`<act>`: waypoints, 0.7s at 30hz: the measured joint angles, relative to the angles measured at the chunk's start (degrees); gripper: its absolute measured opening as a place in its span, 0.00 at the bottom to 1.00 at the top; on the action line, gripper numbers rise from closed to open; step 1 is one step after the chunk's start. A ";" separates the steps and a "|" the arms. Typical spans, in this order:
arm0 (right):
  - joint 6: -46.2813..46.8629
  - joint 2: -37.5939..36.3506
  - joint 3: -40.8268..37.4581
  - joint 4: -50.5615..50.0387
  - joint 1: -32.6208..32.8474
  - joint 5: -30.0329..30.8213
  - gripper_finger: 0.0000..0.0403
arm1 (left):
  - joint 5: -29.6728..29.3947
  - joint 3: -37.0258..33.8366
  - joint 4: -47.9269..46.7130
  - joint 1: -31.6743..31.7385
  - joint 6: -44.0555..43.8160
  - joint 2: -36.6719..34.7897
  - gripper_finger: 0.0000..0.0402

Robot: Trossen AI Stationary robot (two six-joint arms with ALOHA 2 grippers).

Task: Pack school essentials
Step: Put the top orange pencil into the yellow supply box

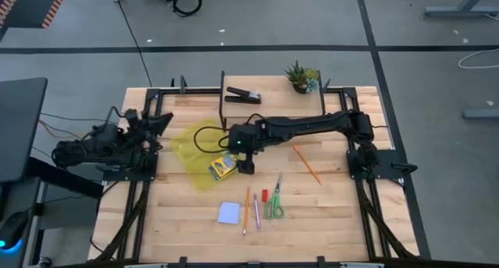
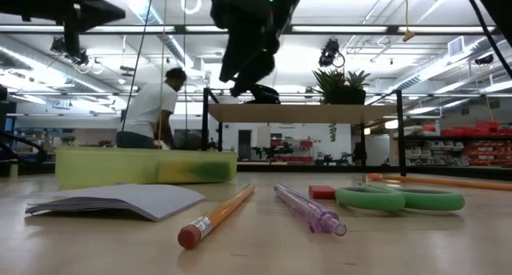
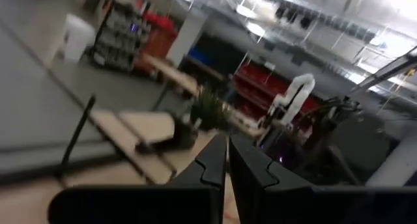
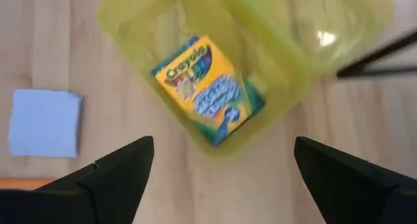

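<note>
A yellow-green crayon box (image 4: 208, 87) lies flat inside a translucent yellow case (image 4: 273, 28) left of the table's middle (image 1: 195, 147). My right gripper (image 4: 221, 168) hangs open above the case's near rim, beside the crayon box (image 1: 222, 167), touching nothing. On the near part of the table lie a pale blue notepad (image 1: 228, 213), an orange pencil (image 1: 246, 209), a pink pen (image 1: 256, 212), a red eraser (image 1: 264, 195) and green-handled scissors (image 1: 274, 203). A second orange pencil (image 1: 306, 164) lies farther right. My left gripper (image 3: 227, 165) is shut and moves at the table's left edge (image 1: 148, 132).
A black stapler (image 1: 242, 95) and a small potted plant (image 1: 301, 77) stand at the far edge. A black cable (image 1: 210, 135) runs over the case. Bare wood shows at the near left and near right. A person (image 2: 152, 107) stands in the room behind the table.
</note>
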 joint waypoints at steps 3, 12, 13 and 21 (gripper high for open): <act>6.27 -0.32 0.00 -3.94 0.87 0.05 0.93 | 0.12 0.01 -3.72 0.00 -4.32 0.82 0.06; 18.30 -0.32 -0.09 -19.15 2.38 4.76 0.93 | 0.15 0.00 -8.67 -0.02 -9.74 1.88 0.05; 18.70 -0.32 -0.09 -20.25 2.53 4.84 0.93 | 0.15 0.00 -8.68 -0.02 -9.73 1.86 0.05; 19.12 -1.67 -4.63 -22.31 4.86 4.84 0.93 | 0.14 0.00 -9.01 -0.02 -9.73 1.83 0.04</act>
